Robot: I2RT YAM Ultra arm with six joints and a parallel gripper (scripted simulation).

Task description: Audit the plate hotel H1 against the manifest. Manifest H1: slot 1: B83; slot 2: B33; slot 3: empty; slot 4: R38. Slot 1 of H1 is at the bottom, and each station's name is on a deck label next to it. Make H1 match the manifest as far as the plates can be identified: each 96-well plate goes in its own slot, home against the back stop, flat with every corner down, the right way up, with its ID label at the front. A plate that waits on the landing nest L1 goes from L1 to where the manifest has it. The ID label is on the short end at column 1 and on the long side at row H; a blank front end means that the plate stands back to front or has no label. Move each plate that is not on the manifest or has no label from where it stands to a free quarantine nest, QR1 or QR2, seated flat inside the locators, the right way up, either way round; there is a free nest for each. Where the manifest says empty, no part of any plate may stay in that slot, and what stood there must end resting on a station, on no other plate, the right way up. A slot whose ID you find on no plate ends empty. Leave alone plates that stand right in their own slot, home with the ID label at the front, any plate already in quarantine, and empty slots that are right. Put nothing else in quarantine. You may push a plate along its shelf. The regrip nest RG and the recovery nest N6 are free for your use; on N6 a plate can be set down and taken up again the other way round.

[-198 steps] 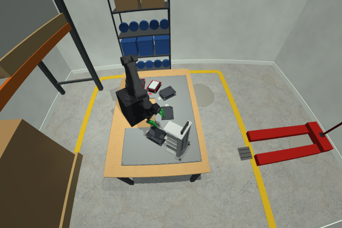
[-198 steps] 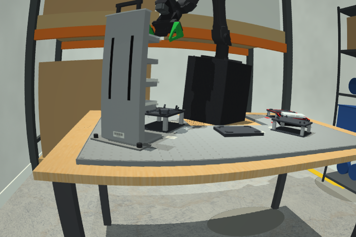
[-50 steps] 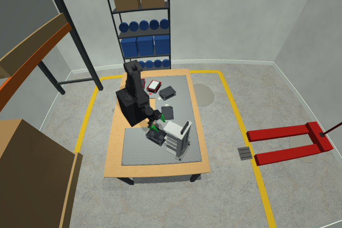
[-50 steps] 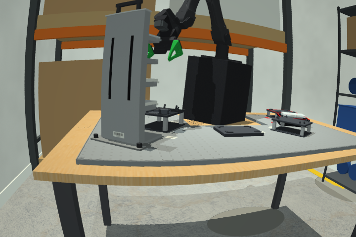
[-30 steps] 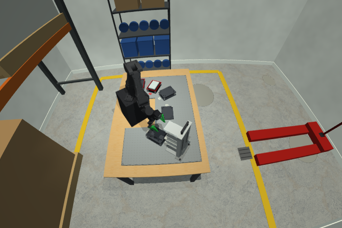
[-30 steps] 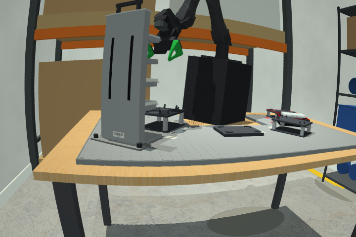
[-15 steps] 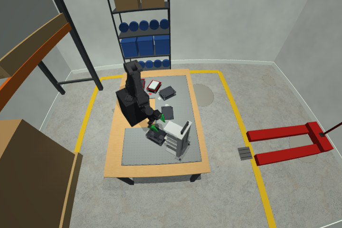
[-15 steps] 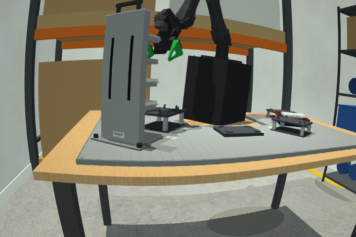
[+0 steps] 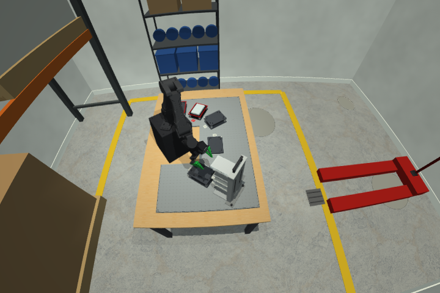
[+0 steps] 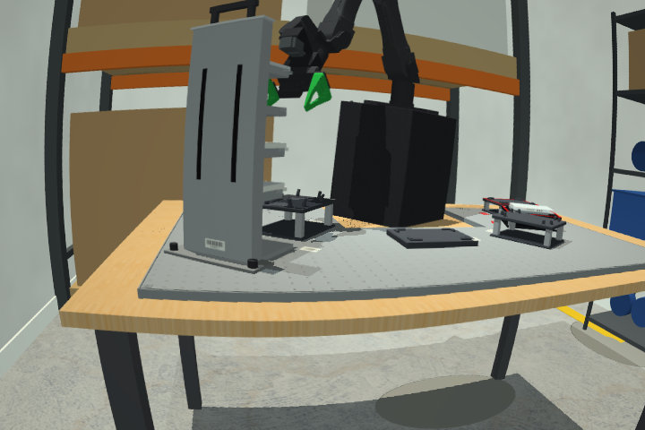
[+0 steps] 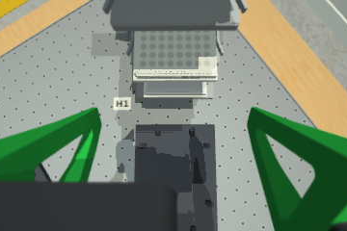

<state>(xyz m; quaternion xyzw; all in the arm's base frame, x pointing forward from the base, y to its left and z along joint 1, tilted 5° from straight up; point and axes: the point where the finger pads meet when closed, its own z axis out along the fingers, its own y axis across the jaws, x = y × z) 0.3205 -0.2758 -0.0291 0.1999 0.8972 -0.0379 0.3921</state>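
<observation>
The grey plate hotel H1 [image 9: 228,179] stands at the right of the deck and shows from behind in the exterior view [image 10: 229,141]. In the wrist view a 96-well plate [image 11: 173,53] lies wells up in an upper slot. Its pale front edge [image 11: 175,74] faces me, and I cannot read any ID on it. A shelf edge [image 11: 173,89] shows below it, and the lower slots are hidden. The deck label H1 [image 11: 121,103] is at the left. My gripper [image 11: 173,115] [image 10: 295,93] is open and empty. It hangs in front of the hotel's top shelves, above a dark empty nest [image 11: 173,164].
That raised nest [image 9: 200,174] stands before the hotel. A flat dark nest [image 9: 215,144] and a raised dark nest [image 9: 215,119] lie farther back. A red-edged nest holds a white plate [image 9: 197,110]. The arm's black base [image 9: 167,138] is at the left.
</observation>
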